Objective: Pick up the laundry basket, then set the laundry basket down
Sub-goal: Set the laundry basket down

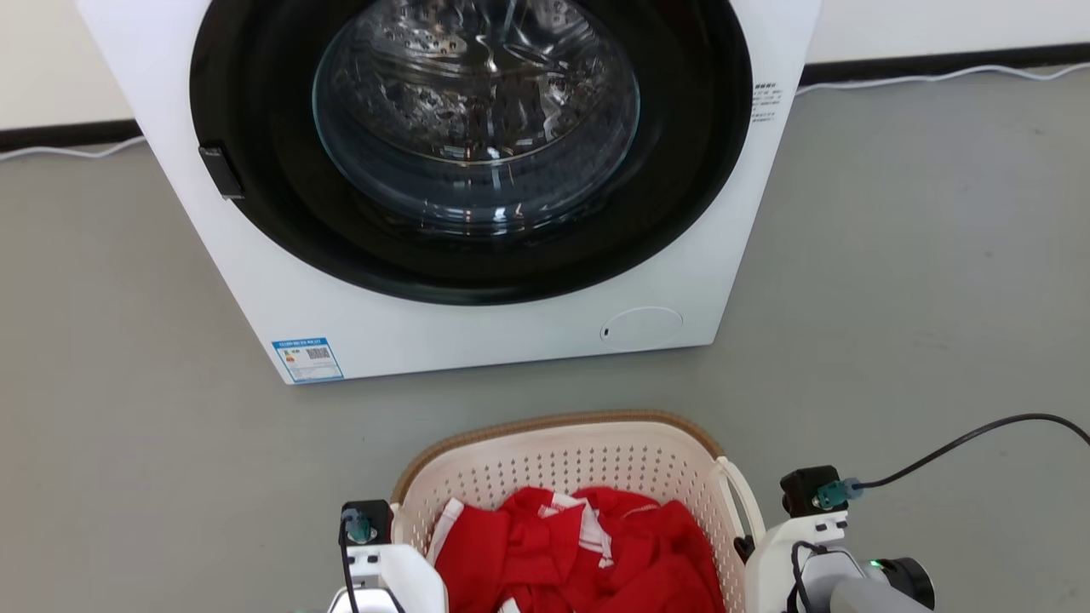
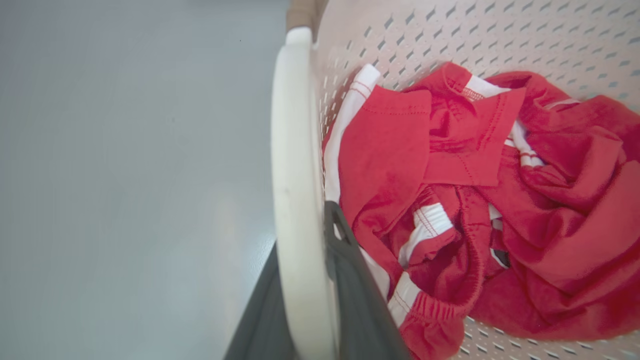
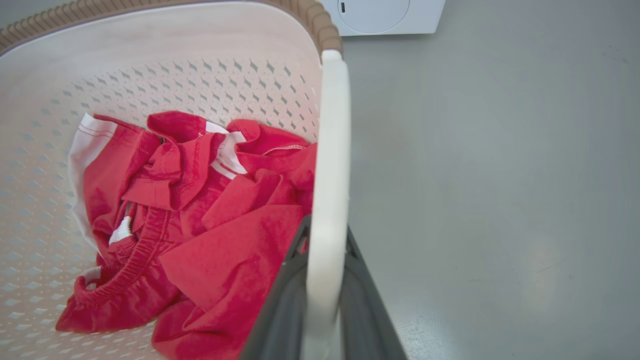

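Though drawn almost fully together, not quite touching: left gripper (image 2: 305,235) pinched on the left handle (image 2: 295,150), one flat dark finger (image 2: 350,280) inside the loop, the other behind it on the floor side. Same on the other side: right gripper (image 3: 327,227) nipped tight round the right handle (image 3: 330,150), a matte grey finger (image 3: 285,310) on each face of the band. Both handles smooth, glossy white plastic, bent into long shallow loops.

Basket (image 1: 562,464) low in the middle of the head view, between the two wrists, in front of the washer (image 1: 383,332) and apart from it. Cannot tell whether resting on the floor (image 1: 920,281) or hanging clear. Rounded-rectangular, cream plastic walls punched with rows of small diamond holes, topped by a brown ribbed rim with a woven look. Inside, crumpled red clothes (image 1: 579,545): soft knit, white stripes, stitched hems, a gathered elastic band.

Washer boxy, white, hard-edged; round black door ring with a bulging glass bowl, dimpled steel drum behind it. Blue sticker (image 1: 308,359) at its lower corner, round flap (image 1: 640,326) low on the front. Floor flat, grey, faintly shiny. Thin black cable (image 1: 962,443) curving off the right wrist.
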You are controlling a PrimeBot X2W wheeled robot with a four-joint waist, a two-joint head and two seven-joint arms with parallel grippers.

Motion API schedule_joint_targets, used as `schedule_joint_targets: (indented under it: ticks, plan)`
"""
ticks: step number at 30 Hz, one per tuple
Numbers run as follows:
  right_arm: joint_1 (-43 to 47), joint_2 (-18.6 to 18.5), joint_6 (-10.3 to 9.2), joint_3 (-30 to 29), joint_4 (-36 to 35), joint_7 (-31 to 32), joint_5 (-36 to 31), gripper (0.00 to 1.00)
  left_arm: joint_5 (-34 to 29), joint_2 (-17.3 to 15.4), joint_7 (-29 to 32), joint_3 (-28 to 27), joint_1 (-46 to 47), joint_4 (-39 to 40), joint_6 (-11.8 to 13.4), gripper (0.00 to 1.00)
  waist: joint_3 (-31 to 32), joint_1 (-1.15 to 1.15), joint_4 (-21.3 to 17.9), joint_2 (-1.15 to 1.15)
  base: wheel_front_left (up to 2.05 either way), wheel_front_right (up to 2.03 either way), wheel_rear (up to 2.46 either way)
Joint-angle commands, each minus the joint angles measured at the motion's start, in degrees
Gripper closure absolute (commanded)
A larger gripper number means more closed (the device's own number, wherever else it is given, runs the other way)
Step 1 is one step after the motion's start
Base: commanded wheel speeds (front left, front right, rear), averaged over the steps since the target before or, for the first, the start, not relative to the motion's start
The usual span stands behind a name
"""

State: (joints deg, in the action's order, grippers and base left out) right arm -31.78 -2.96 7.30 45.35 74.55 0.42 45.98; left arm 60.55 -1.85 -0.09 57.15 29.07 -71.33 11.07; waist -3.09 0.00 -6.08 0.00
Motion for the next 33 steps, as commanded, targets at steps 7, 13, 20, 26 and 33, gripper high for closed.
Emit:
schedule_joint_targets:
  ticks: [7, 13, 20, 26, 33]
  plan:
    - [-2.95, 0.08, 0.19, 1.29, -1.01, -3.58, 0.79, 1.0, 0.81, -1.03, -2.83, -0.64, 4.97, -0.09, 0.72, 1.0, -3.08, 0.0, 0.21, 0.0, 0.0, 0.0, 0.0]
    - [-5.2, 0.08, 0.19, 1.73, -1.23, -6.71, 1.41, 1.0, 1.2, -1.03, -5.43, -0.7, 8.44, -0.14, 1.03, 1.0, -7.36, 0.0, 0.89, 0.0, 0.0, 0.0, 0.0]
    - [-7.13, 0.08, 0.19, 2.44, -1.83, -9.92, 2.07, 1.0, 1.08, -1.03, -7.76, -0.34, 12.02, -0.35, 1.66, 1.0, -12.48, 0.0, 1.33, 0.0, 0.0, 0.0, 0.0]
    - [-9.49, 0.08, 0.19, 3.25, -2.15, -12.08, 2.43, 1.0, 0.89, -1.03, -11.0, -0.3, 15.22, -0.48, 2.82, 1.0, -17.36, 0.0, 1.64, 0.0, 0.0, 0.0, 0.0]
    - [-12.71, 0.08, 0.19, 3.75, -1.87, -14.03, 2.39, 1.0, 0.75, -1.03, -13.56, -0.76, 18.09, -0.85, 4.11, 1.0, -22.6, 0.0, 1.84, 0.0, 0.0, 0.0, 0.0]
